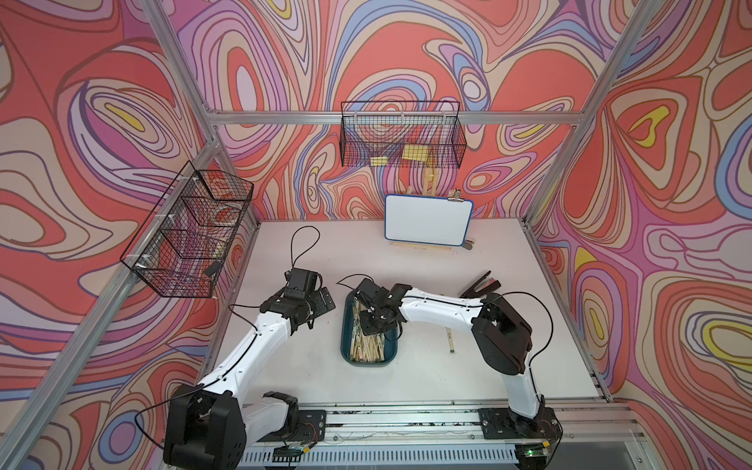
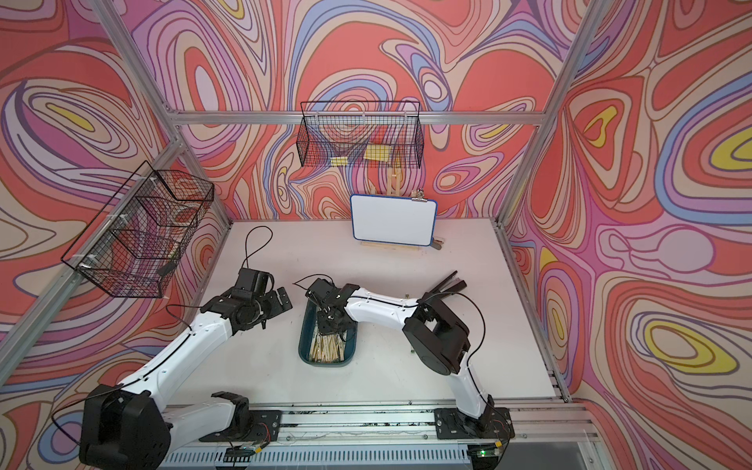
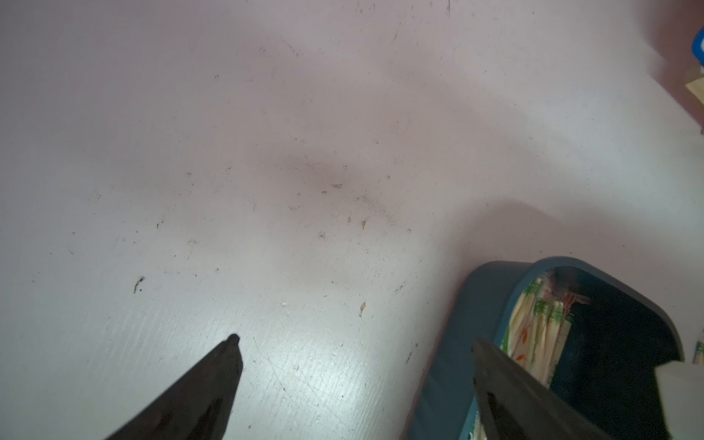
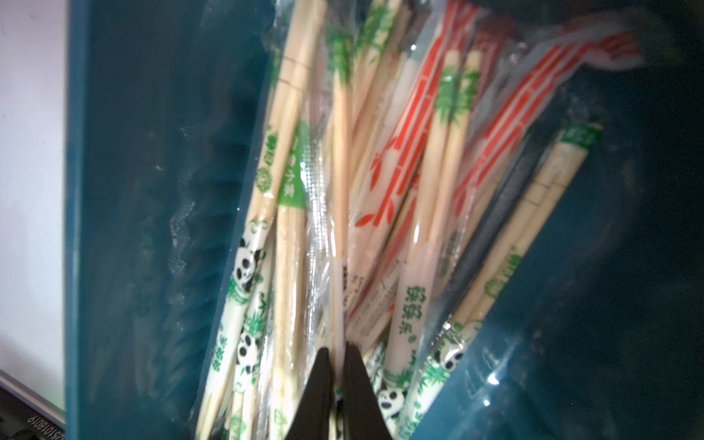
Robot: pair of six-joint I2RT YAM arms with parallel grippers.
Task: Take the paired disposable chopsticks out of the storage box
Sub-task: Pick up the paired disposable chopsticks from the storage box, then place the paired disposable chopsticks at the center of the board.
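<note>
Many chopstick pairs (image 4: 400, 171) in clear printed sleeves are shown heaped lengthwise in the storage box (image 1: 368, 363), which is set near the middle of the table (image 1: 285, 366). The right gripper (image 4: 336, 348) is lowered into the box, its jaws drawn together on what appears to be the thin pale edge of one sleeved pair at the top of the heap. The grasp step is judged to be in hand, with no pair yet lifted clear. A straight upward lift is called for next, then a carry over the low wall to bare table. Neighbouring sleeves are crossed beside the pinched one and could be dragged along, and so narrow a pinch could slip. The left gripper (image 3: 356, 341) is held over bare table near the box, jaws wide apart and empty, clear of the lift path. To the robot's right, a thin stick-like item (image 1: 451, 339), possibly a pair already removed, and a black stapler-like tool (image 1: 480, 285) are seen well apart from the box. A small whiteboard (image 1: 427, 221) and the wire baskets (image 1: 187, 232) are placed outside the working area.
</note>
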